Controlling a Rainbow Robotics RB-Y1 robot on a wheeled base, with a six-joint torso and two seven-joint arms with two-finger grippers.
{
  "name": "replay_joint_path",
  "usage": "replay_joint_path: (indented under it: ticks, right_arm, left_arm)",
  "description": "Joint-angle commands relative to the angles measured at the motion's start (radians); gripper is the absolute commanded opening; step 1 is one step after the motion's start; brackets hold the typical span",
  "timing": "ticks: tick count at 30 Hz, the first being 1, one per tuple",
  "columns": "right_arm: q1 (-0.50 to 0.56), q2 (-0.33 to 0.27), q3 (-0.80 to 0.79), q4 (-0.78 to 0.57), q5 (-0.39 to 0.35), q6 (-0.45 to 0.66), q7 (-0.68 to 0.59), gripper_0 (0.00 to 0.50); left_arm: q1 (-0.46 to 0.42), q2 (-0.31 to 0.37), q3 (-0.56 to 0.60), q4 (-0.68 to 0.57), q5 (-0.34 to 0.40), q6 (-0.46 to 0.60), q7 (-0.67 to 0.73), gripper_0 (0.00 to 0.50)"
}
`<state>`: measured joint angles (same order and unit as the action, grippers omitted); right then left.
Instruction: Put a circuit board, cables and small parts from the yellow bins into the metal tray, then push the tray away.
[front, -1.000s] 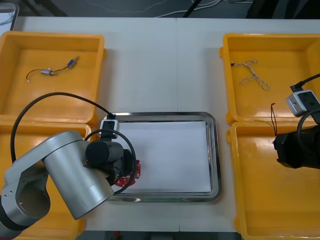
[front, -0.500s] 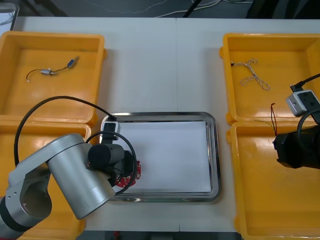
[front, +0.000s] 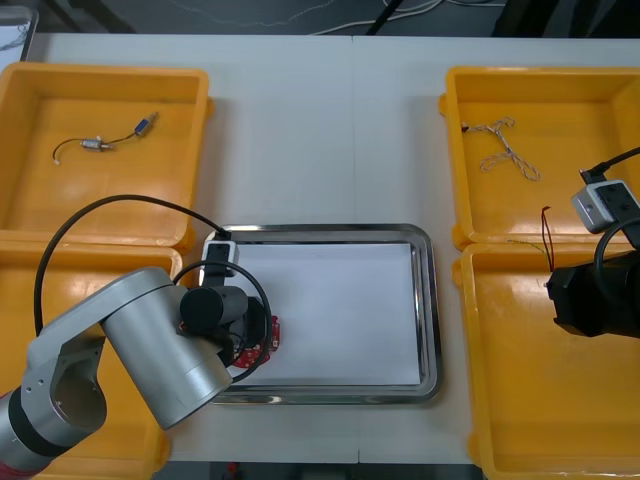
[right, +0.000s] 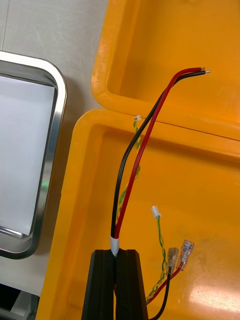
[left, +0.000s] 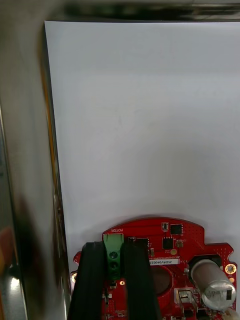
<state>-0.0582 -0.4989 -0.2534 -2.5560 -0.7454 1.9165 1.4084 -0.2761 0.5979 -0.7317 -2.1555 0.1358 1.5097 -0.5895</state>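
The left jaws pinch the round red circuit board (left: 170, 245) by its green block (left: 114, 246), low over the white floor of the metal tray (front: 428, 300), near its left wall. It may be touching already; hard to tell. Set it flat, open gently, then lift straight up so it does not slide. The right jaws hang over a yellow bin (right: 200, 165), pinched on a red and black cable (right: 142, 150).

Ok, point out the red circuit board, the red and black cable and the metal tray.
red circuit board (left: 196, 242): left wrist view, red face beside the silver cylinder.
red and black cable (right: 140, 155): right wrist view, midway along the red wire.
metal tray (front: 429, 310): front view, right rim.
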Motion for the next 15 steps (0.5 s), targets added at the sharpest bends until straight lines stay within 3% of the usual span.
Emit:
replay_joint_path:
  ticks: [1,6,8,12,15]
  right_arm:
    - [-0.014,0.013,0.013,-0.009,0.000,0.003,0.043,0.000]
    - [-0.014,0.013,0.013,-0.009,0.000,0.003,0.043,0.000]
    - [-0.014,0.013,0.013,-0.009,0.000,0.003,0.043,0.000]
    - [-0.014,0.013,0.013,-0.009,0.000,0.003,0.043,0.000]
    - [-0.014,0.013,0.013,-0.009,0.000,0.003,0.043,0.000]
  left_arm:
    - [0.015,0.005,-0.020,-0.006,-0.013,-0.010,-0.084,0.278]
    - [0.015,0.000,-0.018,-0.012,-0.016,-0.010,-0.076,0.336]
    - [0.015,0.000,-0.014,-0.021,-0.013,-0.008,-0.075,0.398]
    - [0.014,0.000,0.014,-0.057,0.018,0.030,-0.072,0.408]
    - [0.006,0.000,0.061,-0.113,0.082,0.098,-0.070,0.412]
